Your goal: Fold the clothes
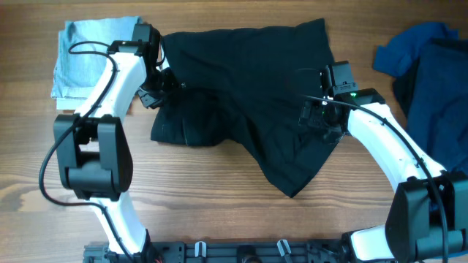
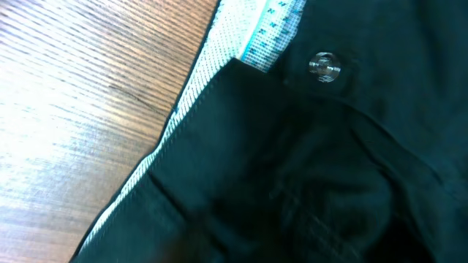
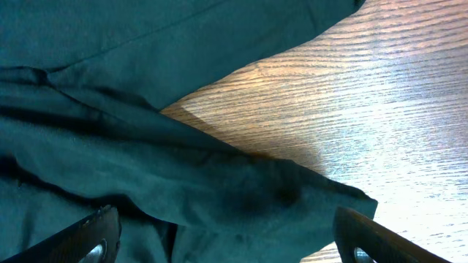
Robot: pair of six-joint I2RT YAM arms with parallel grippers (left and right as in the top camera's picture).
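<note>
- The black wide-legged cloth shorts lie spread and rumpled across the middle of the brown wood-grain table. One leg reaches toward the far side and the other trails to a point toward the near side.
- In my left wrist view their whitish mesh inner waistband is turned out along the cloth's edge. A pale blue printed label strip sits on it, and a small clear round button lies on the black cloth just beside.
- The pale blue folded cloth garment lies flat at the far left, near the shorts, with the left arm crossing its corner.
- The dark blue heaped cloth garments sit at the far right, with bare wood between them and the shorts.
- The right tool stands wide over the shorts' right side. Its dark fingertips sit on either side of a raised fold near a leg hem, and nothing is pinched.
- The left tool sits at the waistband end of the shorts, over the cloth's edge.
- Its fingers are out of its own wrist view, and from overhead it is dark against black cloth, so I cannot tell whether it is wide, narrow or gripping.
- The dark blue heap is cut off by the frame edge, and I cannot make out seams in the black folds.
- The table fills every view. It is warm brown with fine grain, with bright glare in the right wrist view.
- A black rail runs along the near edge between the arm bases.
</note>
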